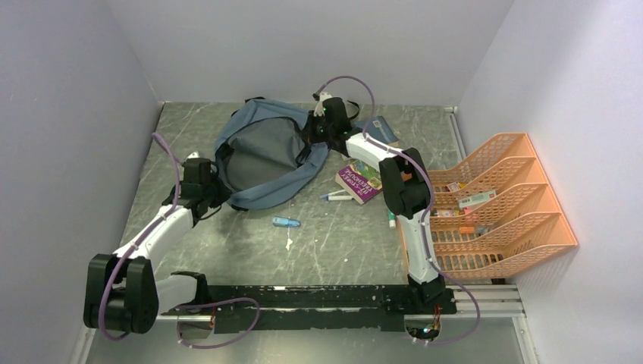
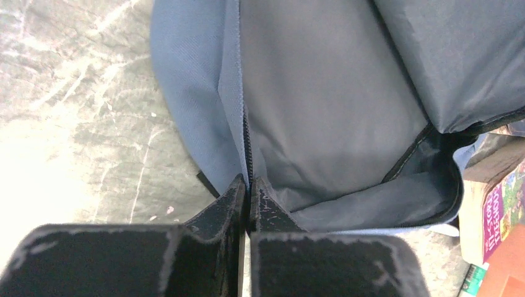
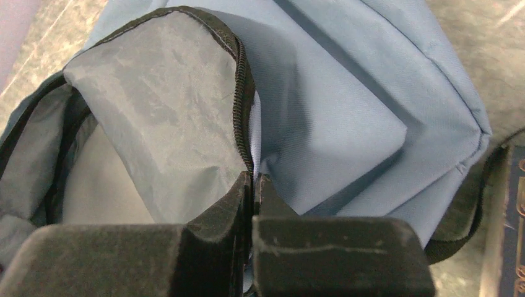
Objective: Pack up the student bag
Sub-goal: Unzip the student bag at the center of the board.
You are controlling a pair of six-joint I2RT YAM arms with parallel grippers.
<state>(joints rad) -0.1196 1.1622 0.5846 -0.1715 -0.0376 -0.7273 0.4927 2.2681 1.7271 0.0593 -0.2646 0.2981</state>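
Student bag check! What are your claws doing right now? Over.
Left gripper shut on student bag, zipper edge. Right gripper shut on opposite rim. Mouth open. Purple book beside it, not blocking.

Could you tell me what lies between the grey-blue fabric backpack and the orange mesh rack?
Top view: a purple paperback book and the right arm's black elbow.
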